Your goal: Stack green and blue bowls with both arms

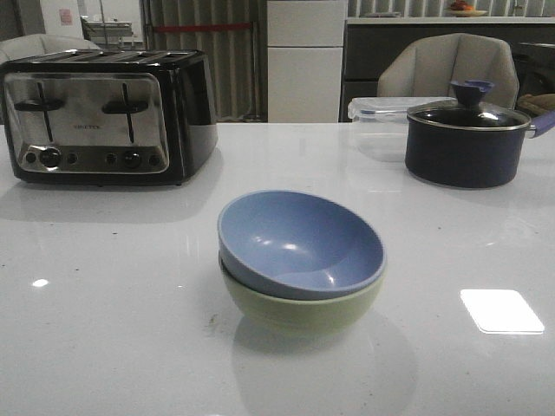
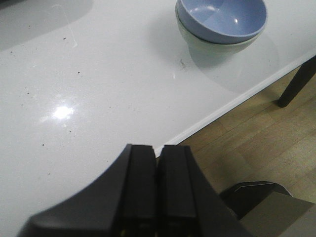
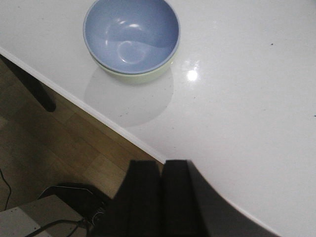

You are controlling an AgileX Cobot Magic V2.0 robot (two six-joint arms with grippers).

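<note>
The blue bowl [image 1: 299, 243] sits tilted inside the green bowl [image 1: 299, 308] at the middle of the white table [image 1: 104, 303]. The stack also shows in the left wrist view, blue bowl [image 2: 222, 19] in green bowl [image 2: 212, 48], and in the right wrist view, blue bowl [image 3: 131, 33] in green bowl [image 3: 140, 76]. My left gripper [image 2: 158, 148] is shut and empty over the table's front edge, well away from the bowls. My right gripper [image 3: 162, 163] is shut and empty over the front edge too. Neither gripper shows in the front view.
A chrome and black toaster [image 1: 104, 113] stands at the back left. A dark navy lidded pot [image 1: 468, 139] stands at the back right, with a clear plastic box [image 1: 377, 117] behind it. The table's front edge [image 2: 237, 98] borders wooden floor.
</note>
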